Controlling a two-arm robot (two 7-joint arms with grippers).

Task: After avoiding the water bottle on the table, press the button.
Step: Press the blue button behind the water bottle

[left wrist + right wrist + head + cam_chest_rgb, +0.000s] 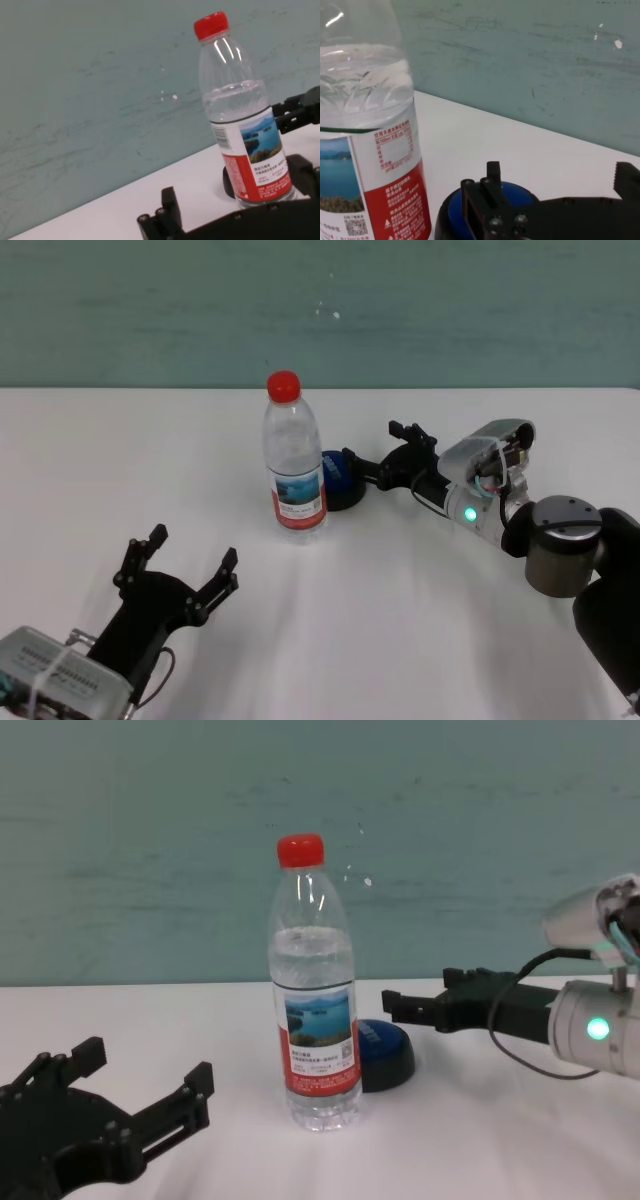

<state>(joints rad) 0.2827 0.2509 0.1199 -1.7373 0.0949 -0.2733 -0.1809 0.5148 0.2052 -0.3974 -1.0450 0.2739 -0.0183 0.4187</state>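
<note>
The water bottle (295, 455) stands upright mid-table, clear with a red cap and a lake label. It fills the left side of the right wrist view (370, 125). Close behind it to the right sits the button (341, 480), a blue dome on a black base, partly hidden by the bottle. My right gripper (372, 443) is open and reaches in from the right, clear of the bottle. In the chest view its fingers (418, 992) hang slightly above and right of the button (388, 1055). My left gripper (194, 546) rests open at the front left, holding nothing.
The white table (130, 450) stretches wide on all sides of the bottle. A teal wall (150, 310) closes off its far edge. My right forearm (560, 540) lies across the table's right side.
</note>
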